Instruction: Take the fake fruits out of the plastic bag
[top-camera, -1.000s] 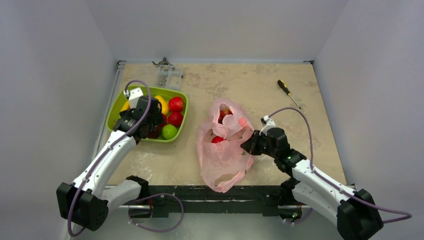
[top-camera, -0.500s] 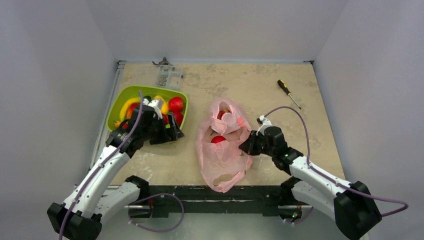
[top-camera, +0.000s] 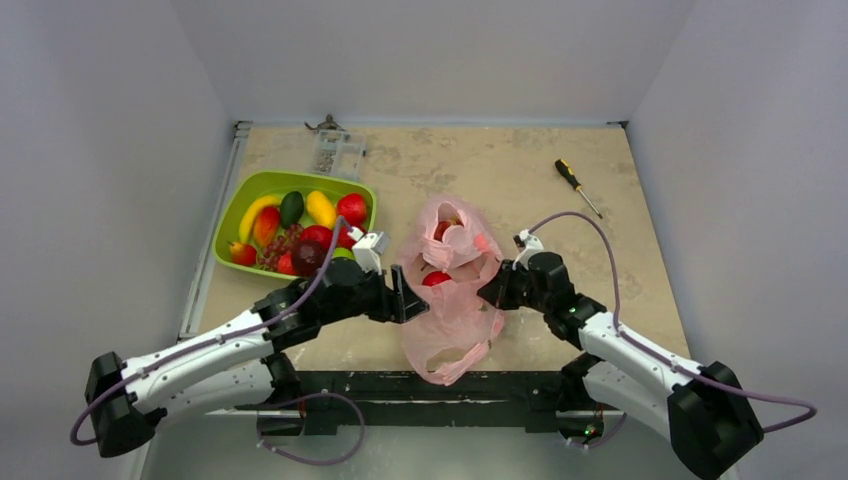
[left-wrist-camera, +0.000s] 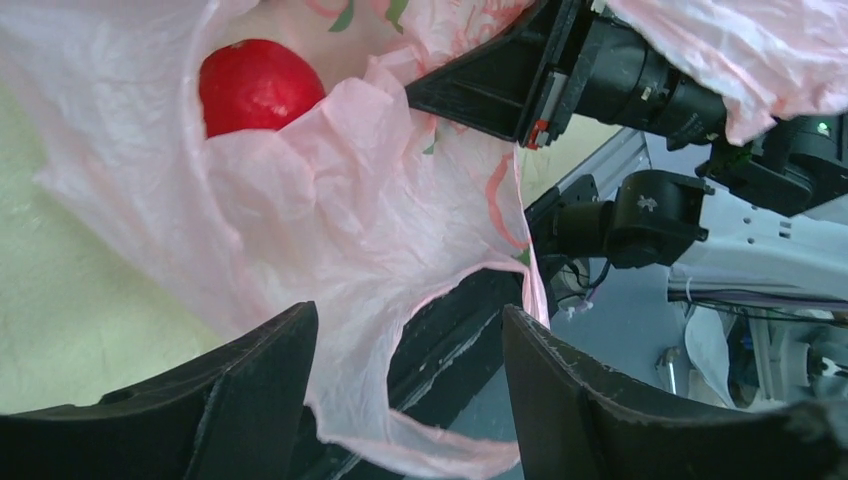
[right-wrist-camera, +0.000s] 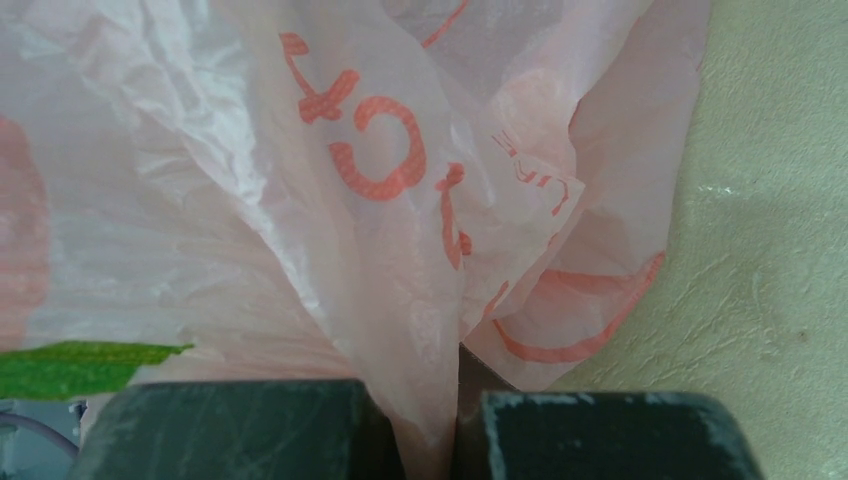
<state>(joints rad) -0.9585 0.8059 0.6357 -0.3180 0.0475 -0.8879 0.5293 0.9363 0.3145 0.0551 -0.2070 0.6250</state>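
Note:
The pink plastic bag (top-camera: 447, 300) lies crumpled at the table's front middle. A red round fruit (top-camera: 436, 279) shows in its mouth, and another red fruit (top-camera: 446, 229) shows near its far end. My left gripper (top-camera: 408, 296) is open and empty at the bag's left side; in the left wrist view the red fruit (left-wrist-camera: 258, 88) lies ahead, with the bag (left-wrist-camera: 350, 220) between the fingers (left-wrist-camera: 270, 370). My right gripper (top-camera: 493, 290) is shut on a fold of the bag (right-wrist-camera: 420, 300) at its right side. Several fruits (top-camera: 316, 238) lie in the green tray.
The lime-green tray (top-camera: 236, 208) stands at the left. A screwdriver (top-camera: 577, 186) lies at the far right. A clear plastic piece (top-camera: 334, 152) sits at the far edge behind the tray. The table's black front rail (top-camera: 420, 385) runs under the bag's near handle.
My left arm has swung right from over the green tray to the bag's left side, uncovering the tray's fruits. My right gripper keeps its hold on the bag.

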